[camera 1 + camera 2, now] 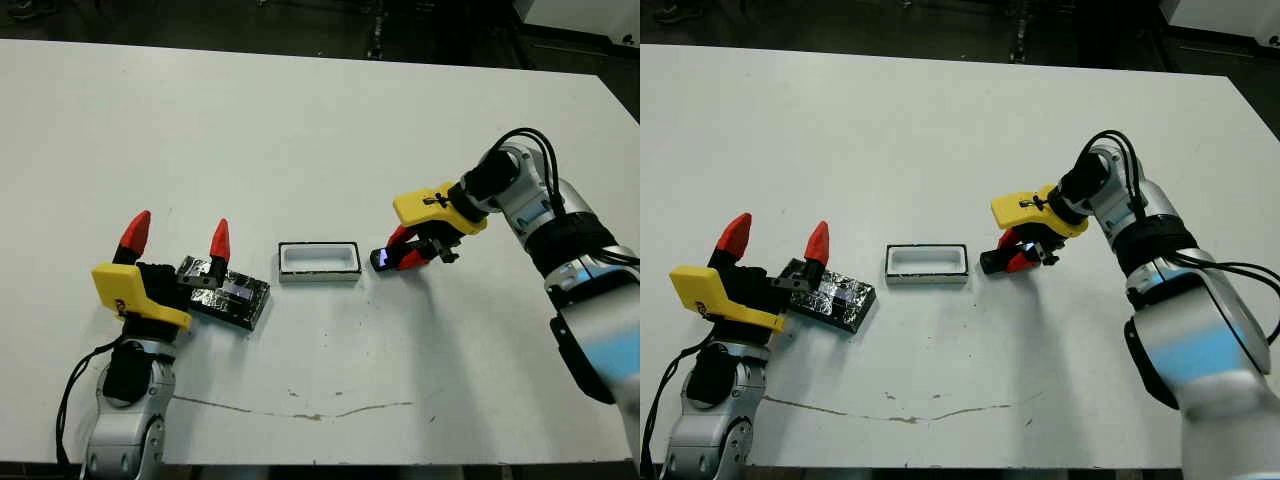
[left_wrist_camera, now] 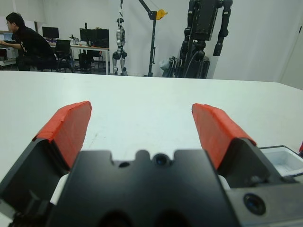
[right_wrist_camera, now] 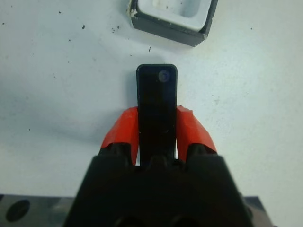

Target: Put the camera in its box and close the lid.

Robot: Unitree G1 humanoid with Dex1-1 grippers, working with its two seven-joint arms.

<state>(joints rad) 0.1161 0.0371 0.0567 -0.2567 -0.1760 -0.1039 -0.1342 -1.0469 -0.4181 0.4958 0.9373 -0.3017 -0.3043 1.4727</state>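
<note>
The box (image 1: 319, 261), a shallow tray with a white rim and dark base, lies open at the table's middle. Just to its right my right gripper (image 1: 404, 250) is shut on the camera (image 1: 383, 258), a small black bar with a bluish glow facing the box. In the right wrist view the camera (image 3: 156, 108) stands out between the red fingertips (image 3: 188, 128), its free end short of the box (image 3: 171, 19). The lid (image 1: 227, 291), black and speckled, lies left of the box. My left gripper (image 1: 177, 238) is open, its fingers pointing up beside the lid.
The white table (image 1: 300, 130) stretches wide behind the objects. A thin brownish scratch (image 1: 300, 410) runs near its front edge. Beyond the table in the left wrist view, a person (image 2: 26, 42) sits at a desk and robot stands (image 2: 199, 38) are parked.
</note>
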